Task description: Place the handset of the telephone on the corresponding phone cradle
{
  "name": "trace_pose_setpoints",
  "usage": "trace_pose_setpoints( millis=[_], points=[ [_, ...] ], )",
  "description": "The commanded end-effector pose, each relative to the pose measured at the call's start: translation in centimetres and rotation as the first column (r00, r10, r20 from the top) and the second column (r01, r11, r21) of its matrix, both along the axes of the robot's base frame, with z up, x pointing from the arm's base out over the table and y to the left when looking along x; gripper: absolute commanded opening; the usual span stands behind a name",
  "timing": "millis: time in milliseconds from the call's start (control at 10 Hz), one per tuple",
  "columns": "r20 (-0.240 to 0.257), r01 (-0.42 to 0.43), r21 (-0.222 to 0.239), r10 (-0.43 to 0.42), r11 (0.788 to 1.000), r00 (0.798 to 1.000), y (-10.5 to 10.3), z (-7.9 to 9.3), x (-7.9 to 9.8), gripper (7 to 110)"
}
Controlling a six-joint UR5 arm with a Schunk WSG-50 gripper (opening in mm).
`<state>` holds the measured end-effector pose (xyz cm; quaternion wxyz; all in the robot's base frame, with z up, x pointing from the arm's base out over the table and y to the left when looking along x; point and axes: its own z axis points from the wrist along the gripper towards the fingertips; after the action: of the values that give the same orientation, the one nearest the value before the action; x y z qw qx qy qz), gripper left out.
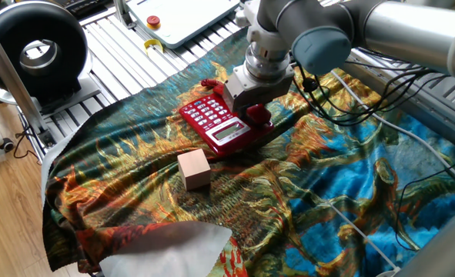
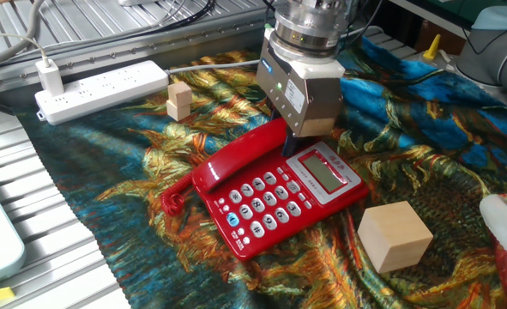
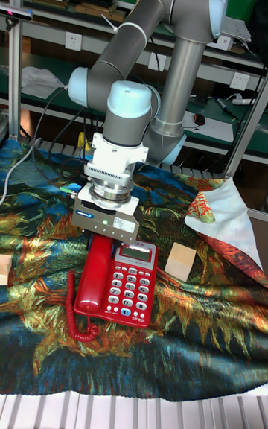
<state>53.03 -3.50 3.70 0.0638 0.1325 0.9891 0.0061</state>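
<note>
The red telephone (image 2: pixel 280 202) with white and grey keys and a grey display lies on the patterned cloth. The glossy red handset (image 2: pixel 236 160) lies along the base's far-left edge, over the phone cradle, which it hides. Its coiled red cord (image 2: pixel 174 199) curls off the near end. My gripper (image 2: pixel 292 142) stands straight down over the handset's end beside the display. Its fingers are mostly hidden under the grey gripper body, and they appear shut on the handset. The handset (image 3: pixel 95 280) lies left of the keypad in the tall fixed view, with the gripper (image 3: pixel 100 239) above its top end.
A tan wooden cube (image 2: pixel 394 236) sits on the cloth close to the phone's display corner. Two small wooden blocks (image 2: pixel 178 99) and a white power strip (image 2: pixel 103 86) lie at the cloth's far edge. Cables trail over the blue part of the cloth (image 1: pixel 381 154).
</note>
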Motion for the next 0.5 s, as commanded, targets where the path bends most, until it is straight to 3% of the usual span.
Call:
trace_pose_setpoints(
  millis=[0, 300, 400],
  points=[
    [0.007, 0.012, 0.01, -0.012, 1.0, 1.0, 0.16, 0.24, 0.36, 22],
    [-0.024, 0.078, 0.001, -0.078, 0.997, 0.997, -0.15, 0.01, -0.34, 22],
    [-0.031, 0.084, 0.001, -0.084, 0.996, 0.996, -0.11, 0.02, -0.51, 7]
  ],
)
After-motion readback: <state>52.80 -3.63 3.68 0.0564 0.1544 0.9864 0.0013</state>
